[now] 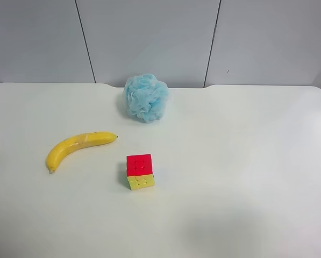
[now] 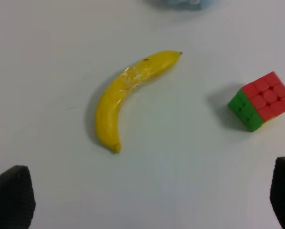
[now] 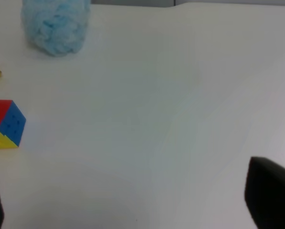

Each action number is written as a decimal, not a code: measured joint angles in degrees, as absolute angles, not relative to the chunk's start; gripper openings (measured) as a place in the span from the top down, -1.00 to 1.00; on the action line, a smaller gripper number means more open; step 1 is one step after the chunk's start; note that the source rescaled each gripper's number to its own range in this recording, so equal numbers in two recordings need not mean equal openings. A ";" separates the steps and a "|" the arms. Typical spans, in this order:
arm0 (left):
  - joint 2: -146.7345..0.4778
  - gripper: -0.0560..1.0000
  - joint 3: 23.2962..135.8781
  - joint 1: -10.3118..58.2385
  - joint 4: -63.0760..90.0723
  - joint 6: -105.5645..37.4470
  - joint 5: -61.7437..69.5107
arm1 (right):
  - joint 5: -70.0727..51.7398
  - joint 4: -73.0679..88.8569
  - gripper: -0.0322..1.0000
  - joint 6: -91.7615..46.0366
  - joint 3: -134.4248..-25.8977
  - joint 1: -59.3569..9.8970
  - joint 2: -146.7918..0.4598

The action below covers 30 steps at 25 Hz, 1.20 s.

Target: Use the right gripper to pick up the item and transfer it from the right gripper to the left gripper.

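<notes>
i found the banana (image 1: 77, 147) lying flat on the white surface (image 1: 246, 161), well apart from my right gripper (image 3: 132, 210), off past the puzzle cube (image 3: 4, 125), while my left gripper (image 2: 147, 200) hovered nearer; both jaws stood wide, holding nothing.

The curved yellow banana (image 1: 77, 148) lies flat on the white table (image 1: 246, 161).

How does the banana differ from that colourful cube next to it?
The banana is long, curved and all yellow with a dark tip; the puzzle cube is short, boxy and shows red, yellow, green and blue faces. The banana lies flat on its side; the puzzle cube sits squarely on one face. Both rest untouched on the white table.
</notes>
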<state>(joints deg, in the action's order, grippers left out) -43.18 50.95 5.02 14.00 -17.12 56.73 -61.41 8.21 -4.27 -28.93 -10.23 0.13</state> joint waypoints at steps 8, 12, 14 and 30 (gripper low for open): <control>-26.08 -1.00 50.88 5.02 4.22 -9.56 66.50 | -61.41 8.21 -1.00 -4.27 -28.93 -10.23 0.13; -18.72 -1.00 50.88 5.02 3.95 -7.24 68.43 | -61.41 8.21 -1.00 -4.27 -28.93 -10.23 0.13; -15.15 -1.00 50.55 5.02 3.95 -6.62 68.43 | -61.41 8.21 -1.00 -4.27 -28.93 -10.23 0.13; 0.31 -1.00 35.94 5.02 3.80 -2.43 67.35 | -61.41 8.21 -1.00 -4.27 -28.93 -10.23 0.13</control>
